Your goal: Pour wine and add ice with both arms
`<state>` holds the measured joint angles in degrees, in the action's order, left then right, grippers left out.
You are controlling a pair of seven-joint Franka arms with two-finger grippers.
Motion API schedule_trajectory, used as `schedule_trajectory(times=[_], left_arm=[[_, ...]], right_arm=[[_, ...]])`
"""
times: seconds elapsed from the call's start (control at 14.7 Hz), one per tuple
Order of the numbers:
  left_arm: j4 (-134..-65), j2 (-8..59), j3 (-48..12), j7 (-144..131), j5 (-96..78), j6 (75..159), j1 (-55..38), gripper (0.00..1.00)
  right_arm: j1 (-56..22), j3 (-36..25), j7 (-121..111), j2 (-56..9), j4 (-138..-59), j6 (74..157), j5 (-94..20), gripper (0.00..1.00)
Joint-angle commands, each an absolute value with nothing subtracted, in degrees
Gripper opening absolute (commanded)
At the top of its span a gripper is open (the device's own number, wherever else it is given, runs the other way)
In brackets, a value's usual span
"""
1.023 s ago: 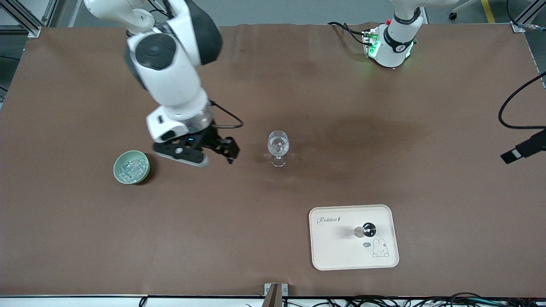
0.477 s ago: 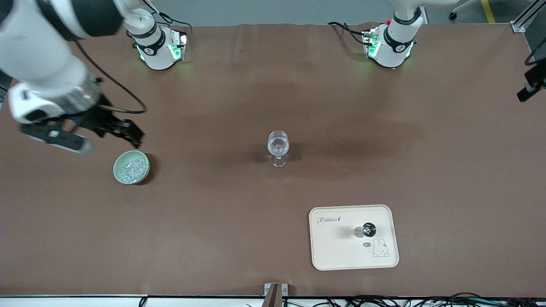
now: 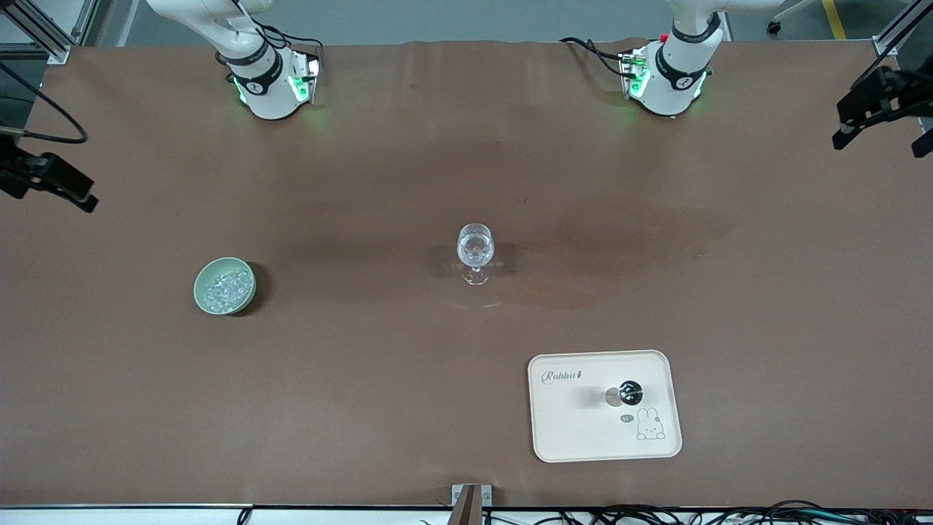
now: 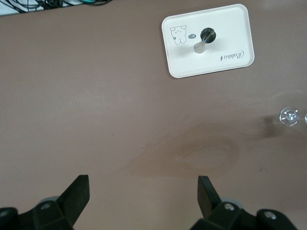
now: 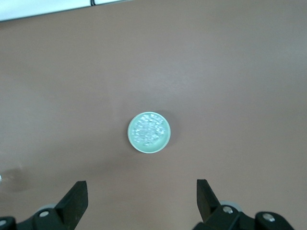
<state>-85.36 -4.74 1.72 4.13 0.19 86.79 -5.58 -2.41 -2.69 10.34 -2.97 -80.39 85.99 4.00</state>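
Observation:
A clear stemmed glass (image 3: pixel 475 251) stands upright mid-table; it also shows in the left wrist view (image 4: pixel 289 116). The ice (image 3: pixel 226 288) lies in a pale green bowl (image 3: pixel 198 292) toward the right arm's end, and also shows in the right wrist view (image 5: pixel 149 130). A small dark and silver bottle (image 3: pixel 627 394) stands on a cream tray (image 3: pixel 576 426), nearer the front camera than the glass. My right gripper (image 3: pixel 65 186) hangs open and empty at the right arm's end of the table. My left gripper (image 3: pixel 878 146) hangs open and empty at the left arm's end.
The tray (image 4: pixel 225 24) and bottle (image 4: pixel 204 38) show in the left wrist view, the bowl (image 5: pixel 149 150) in the right wrist view. A darker stain (image 3: pixel 641 230) marks the brown cloth beside the glass. Cables run along the table's front edge.
My right arm swung from beside the glass, past the bowl, out to the right arm's end of the table. My left gripper moved along the left arm's end toward the bases.

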Motion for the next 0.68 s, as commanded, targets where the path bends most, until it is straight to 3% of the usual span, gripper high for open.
schedule_trajectory(times=[0.0,0.14,0.61], left_arm=[[-84.55,-3.34,1.32,2.38,0.79,87.28,-5.54,0.99],[-84.38,-1.68,0.19,0.71,0.79,87.27,-5.71,0.99],[-83.67,0.35,-1.06,-2.29,0.09,86.92,-5.19,0.99]], right_arm=[[0.69,-1.41,8.53,0.42,-87.34,90.33,3.08,1.0],[1.05,-1.41,8.44,1.67,-90.17,94.21,0.97,1.0],[2.72,-0.62,8.52,0.97,-86.13,90.62,0.79,1.0]])
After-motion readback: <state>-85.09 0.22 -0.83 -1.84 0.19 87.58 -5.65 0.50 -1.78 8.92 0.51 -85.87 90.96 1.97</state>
